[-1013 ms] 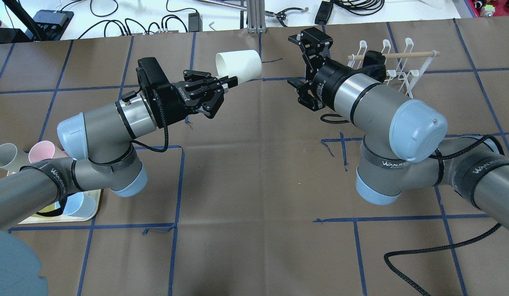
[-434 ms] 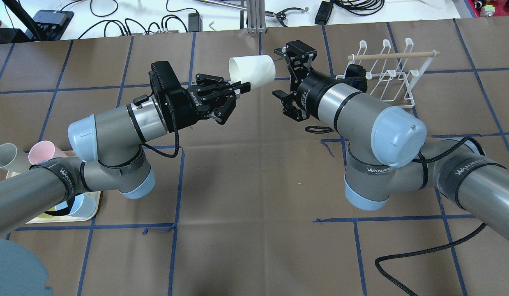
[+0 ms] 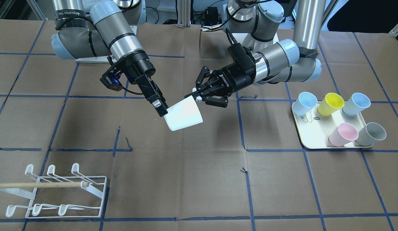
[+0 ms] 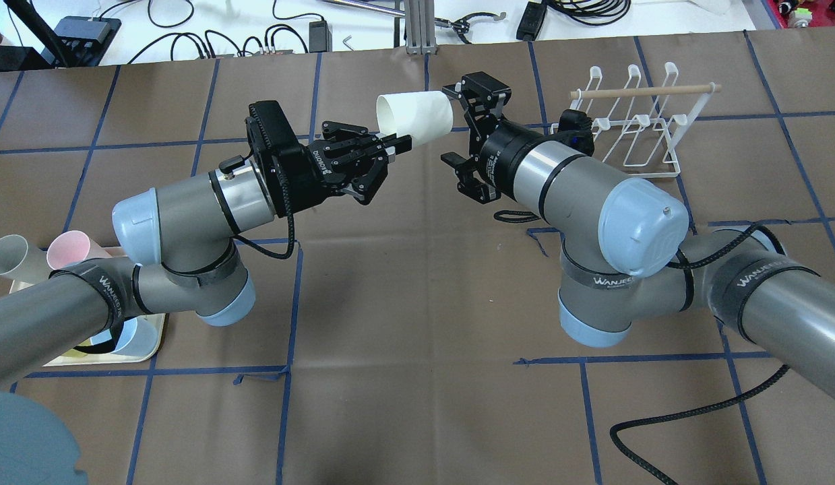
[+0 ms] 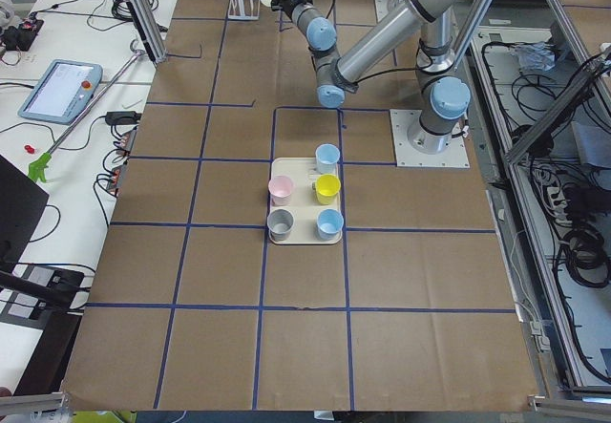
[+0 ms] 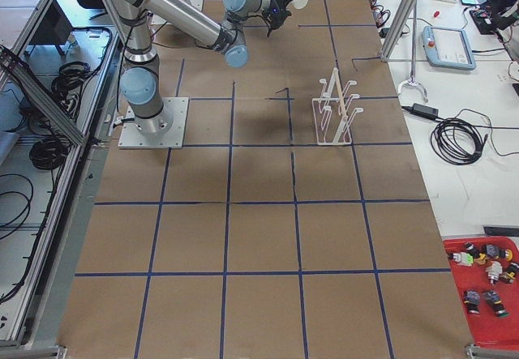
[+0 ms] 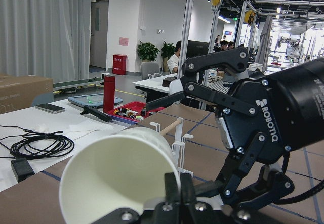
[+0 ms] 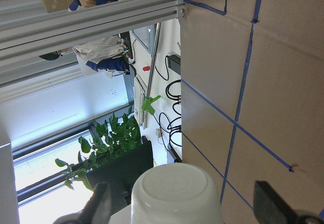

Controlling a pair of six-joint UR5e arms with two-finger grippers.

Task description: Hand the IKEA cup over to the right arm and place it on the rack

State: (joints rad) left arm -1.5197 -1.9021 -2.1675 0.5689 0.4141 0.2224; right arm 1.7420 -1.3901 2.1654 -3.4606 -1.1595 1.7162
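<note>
The white IKEA cup hangs on its side above the table, rim toward my left arm. My left gripper is shut on the cup's rim, one finger inside and one outside, as the left wrist view shows on the cup. The right arm reaches in from the other side. Its right gripper is open, the fingers standing on either side of the cup's base with gaps showing. The white wire rack stands behind the right wrist, with nothing on its prongs.
A cream tray with several coloured cups lies on my left side. A black cable loops on the table near the right arm. Cables and boxes line the far table edge.
My left arm carried the cup to the right, then held still. The right arm swung left, and its open fingers now flank the cup's base.
</note>
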